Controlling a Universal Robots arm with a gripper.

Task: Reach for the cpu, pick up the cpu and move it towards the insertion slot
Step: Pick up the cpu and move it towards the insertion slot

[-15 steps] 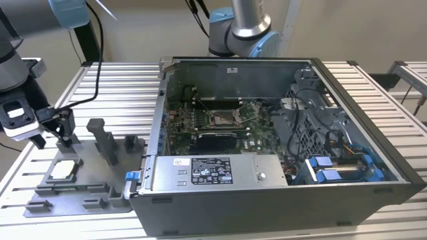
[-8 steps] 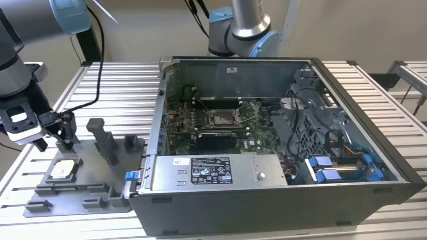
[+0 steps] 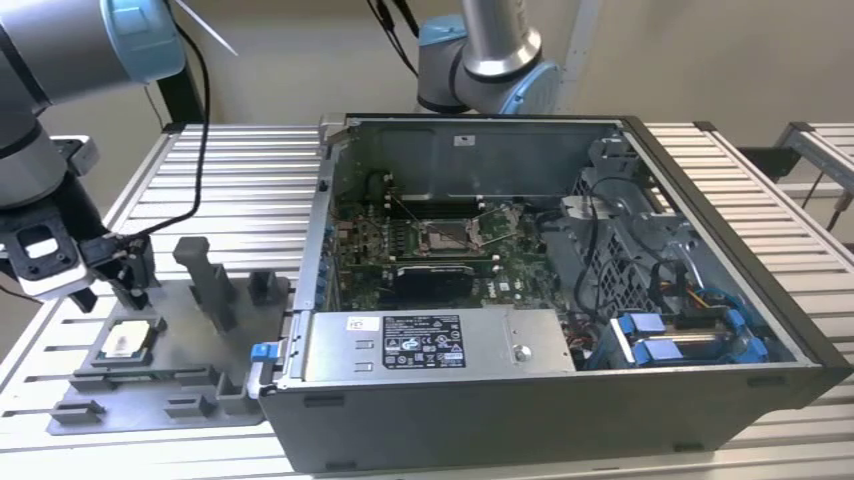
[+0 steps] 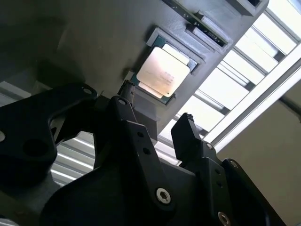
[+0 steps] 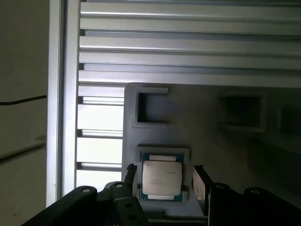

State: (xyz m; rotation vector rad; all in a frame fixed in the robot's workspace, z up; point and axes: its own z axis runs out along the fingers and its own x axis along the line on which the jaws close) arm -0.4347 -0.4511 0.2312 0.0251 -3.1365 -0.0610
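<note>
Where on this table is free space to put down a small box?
Free: the slatted table behind the grey fixture plate, up to the computer case left wall; also the slats beyond the case at the exterior view's right. Crowded: the plate, where the open gripper hangs over the cpu, and inside the case.

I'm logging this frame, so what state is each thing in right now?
cpu: lying flat in the grey fixture, not gripped.
gripper: open, one finger on each side of the cpu.
insertion slot: dark centre bare, no cpu in it.
computer case: side open, inside showing.
</note>
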